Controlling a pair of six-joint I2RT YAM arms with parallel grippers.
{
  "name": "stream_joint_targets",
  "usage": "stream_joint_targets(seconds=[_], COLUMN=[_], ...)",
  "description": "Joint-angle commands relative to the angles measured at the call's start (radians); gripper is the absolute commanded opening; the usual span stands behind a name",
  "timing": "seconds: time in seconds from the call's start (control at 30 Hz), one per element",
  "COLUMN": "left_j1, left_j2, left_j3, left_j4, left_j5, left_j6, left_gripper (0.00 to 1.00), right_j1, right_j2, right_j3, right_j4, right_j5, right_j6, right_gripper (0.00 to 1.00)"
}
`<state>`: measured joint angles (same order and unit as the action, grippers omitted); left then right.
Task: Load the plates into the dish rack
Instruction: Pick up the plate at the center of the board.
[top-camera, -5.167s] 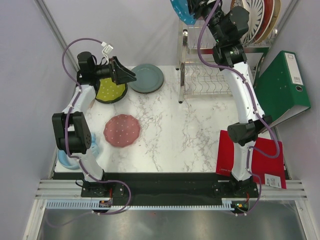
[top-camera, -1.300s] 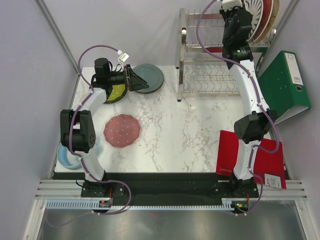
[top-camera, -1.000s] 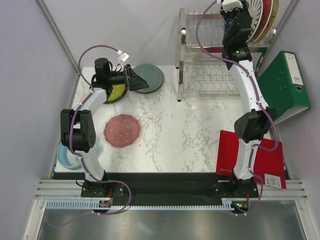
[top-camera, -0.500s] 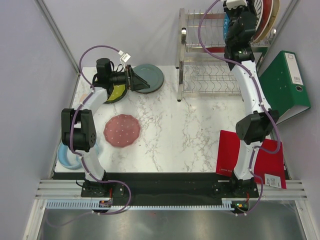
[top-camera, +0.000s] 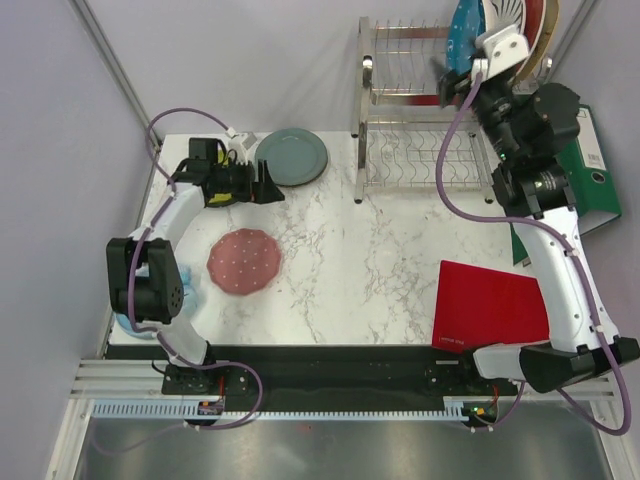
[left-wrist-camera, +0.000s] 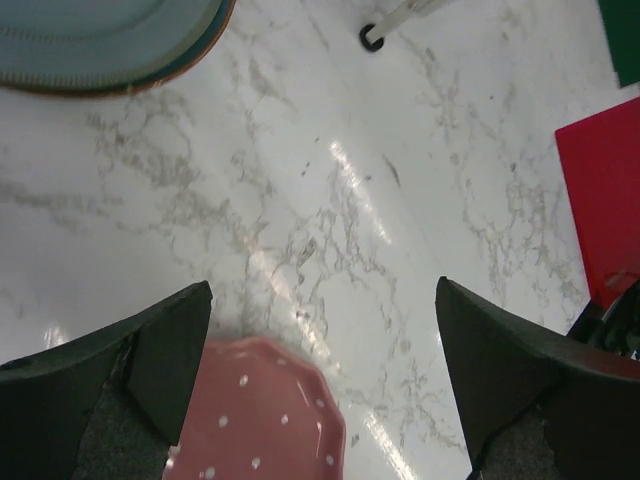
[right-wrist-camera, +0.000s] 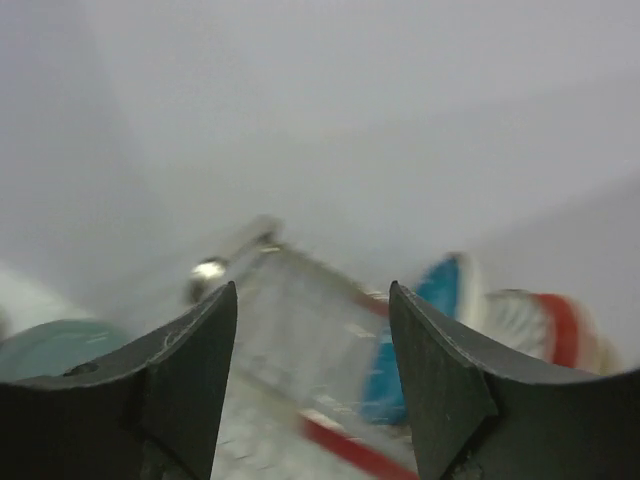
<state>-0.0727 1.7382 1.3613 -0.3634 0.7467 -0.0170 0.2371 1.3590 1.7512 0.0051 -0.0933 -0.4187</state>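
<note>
Nearest the arm bases, the pink dotted plate (top-camera: 243, 262) lies flat on the marble table (top-camera: 380, 260), on the near side of the left pincer (top-camera: 268, 182) and partly under its fingertips in the wrist view. That pincer is spread wide with nothing in it, hovering over bare marble. Just past it on the far side lies the grey-blue plate (top-camera: 291, 157), also flat and apart from the fingers. Farther back stands the dish rack (top-camera: 410, 160), and the right pincer (top-camera: 447, 85) is up by its top tier, jaws parted and empty. The wrist view is blurred, but the gap between the fingers (right-wrist-camera: 160, 390) is plainly clear. Just beyond that pincer and a little to its right, the teal plate (top-camera: 462, 28) stands on edge in the upper tier, with the striped plate (top-camera: 512, 20) behind it. I'd say the teal plate is loaded and let go, so this is the tail of a placing step. The right arm now needs to back away from the rack without clipping the teal rim. The two plates by the left pincer are not yet loaded. Either lies flat, so a finger must get under the rim and the plate be tilted before it lifts.
</note>
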Motion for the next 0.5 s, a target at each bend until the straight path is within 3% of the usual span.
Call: stream_joint_targets(seconds=[0.0,0.03,0.07,0.2,0.47], left_j1=[0.114,0.141,0.168,0.272,0.304], left_j2=[-0.141,-0.155,-0.173,-0.247,-0.377], left_j3=[-0.077,-0.109,-0.125,-0.188,-0.284], left_j4=[-0.184,-0.193,-0.201,-0.216,-0.266], left_j5=[-0.115,-0.112,-0.121,-0.164,-0.185], left_j6=[0.091,0.094,0.095,0.135,0.181], left_gripper=[1.0,1.0,1.0,1.0,1.0], right_j1=[0.06,0.079,0.1,0.284,0.415], right_j2=[0.096,0.126,0.184,0.317,0.739], right_j3=[-0.15,-0.192,-0.214,-0.297,-0.043], right_j4=[-0.275,-0.284,-0.283,-0.223,-0.237], right_j5=[-0.575,-0.614,-0.647,-0.628,-0.643], right_j6=[0.424,0.549,0.57,0.518,0.66], right_gripper=[0.66,0.64,0.64,0.67,0.63])
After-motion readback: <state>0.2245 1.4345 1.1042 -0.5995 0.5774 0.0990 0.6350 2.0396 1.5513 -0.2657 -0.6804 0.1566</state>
